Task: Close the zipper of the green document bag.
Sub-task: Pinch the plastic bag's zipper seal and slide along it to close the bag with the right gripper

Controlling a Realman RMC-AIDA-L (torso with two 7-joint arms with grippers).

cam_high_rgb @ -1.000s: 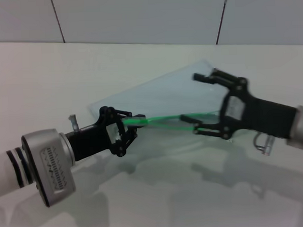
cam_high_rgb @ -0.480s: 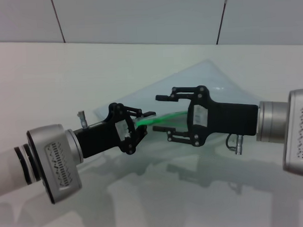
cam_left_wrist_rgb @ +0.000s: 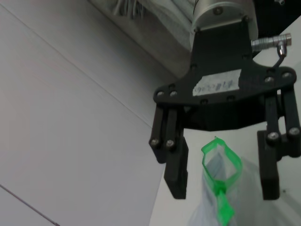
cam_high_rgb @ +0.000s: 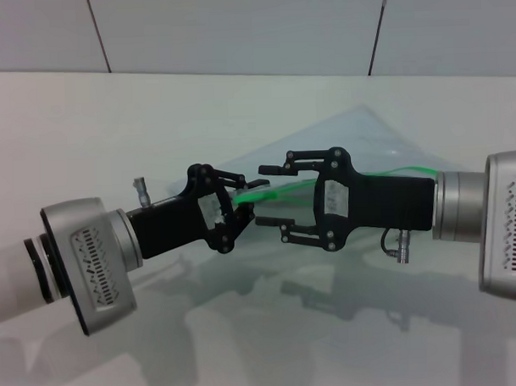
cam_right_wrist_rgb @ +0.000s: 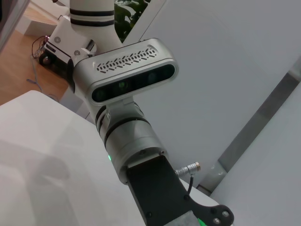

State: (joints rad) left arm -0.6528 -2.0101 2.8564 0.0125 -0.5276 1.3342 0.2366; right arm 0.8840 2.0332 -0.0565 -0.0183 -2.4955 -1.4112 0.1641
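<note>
Zipper [cam_high_rgb: 279, 190] closing is mid-step: the strip runs as a thin green line across the middle of the head frame, from the left end effector [cam_high_rgb: 242, 212] toward the right arm at mid-right. The bag [cam_high_rgb: 366, 143] is lifted off the table [cam_high_rgb: 69, 123], its pale sheet slanting up toward upper centre, behind both arms.

Left end effector, at centre-left, is clenched on the near end of the green strip, holding that corner taut. Right end effector [cam_high_rgb: 273, 197], just beside it at centre, stands released: its fingers [cam_high_rgb: 274, 169] sit one above and one below the strip, straddling it without pinching. The left wrist frame shows this too, with the two black fingers spread either side of a green loop where the mouth of the bag gapes open.

Slider position I cannot make out. Next, judging by this, the right end effector needs to clamp onto the strip or slider close to the left grip, then draw along toward mid-right while the left keeps tension; a loose pinch would likely slip off.
</note>
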